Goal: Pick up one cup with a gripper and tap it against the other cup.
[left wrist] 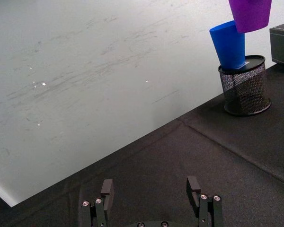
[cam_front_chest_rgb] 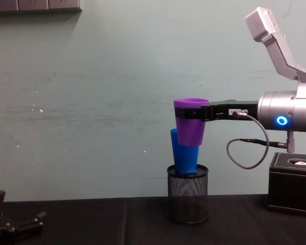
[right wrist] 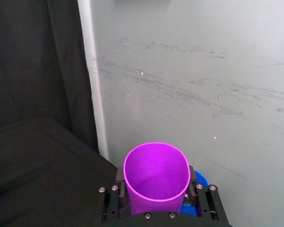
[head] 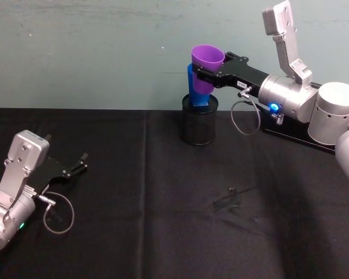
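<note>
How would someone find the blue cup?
Look at the back of the black table, by the wall, for the black mesh holder. The blue cup stands on top of it, unlike the purple cup, held in the air by the right end effector.

Head looks down, chest across; both share purple cup (head: 207, 60).

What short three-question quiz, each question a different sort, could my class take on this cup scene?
1. True or false: the right gripper holds the purple cup above the table.
2. The blue cup stands on: A) the black mesh holder, B) a bowl, C) a tray.
3. Fill in: the left gripper, low over the table, is ___.
Key: 1 true; 2 A; 3 open.
</note>
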`<state>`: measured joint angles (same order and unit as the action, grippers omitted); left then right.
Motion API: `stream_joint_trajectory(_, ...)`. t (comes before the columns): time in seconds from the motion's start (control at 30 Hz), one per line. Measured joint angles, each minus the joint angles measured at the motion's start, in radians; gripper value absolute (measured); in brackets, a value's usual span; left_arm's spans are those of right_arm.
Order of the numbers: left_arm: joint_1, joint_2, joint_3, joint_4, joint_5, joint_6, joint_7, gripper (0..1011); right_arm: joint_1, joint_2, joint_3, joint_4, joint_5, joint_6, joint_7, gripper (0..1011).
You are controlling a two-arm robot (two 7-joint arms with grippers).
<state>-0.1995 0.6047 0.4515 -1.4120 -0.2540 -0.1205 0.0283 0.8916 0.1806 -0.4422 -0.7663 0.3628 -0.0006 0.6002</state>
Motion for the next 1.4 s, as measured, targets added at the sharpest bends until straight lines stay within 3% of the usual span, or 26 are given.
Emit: stream_joint_trajectory(1.4, 0.0, 0.0, 0.0, 0.0, 0.0, 0.0, 0.0, 1012, 0.067, -0.042, 0.025, 0.138, -0.028, -0.048, 0.04, 729)
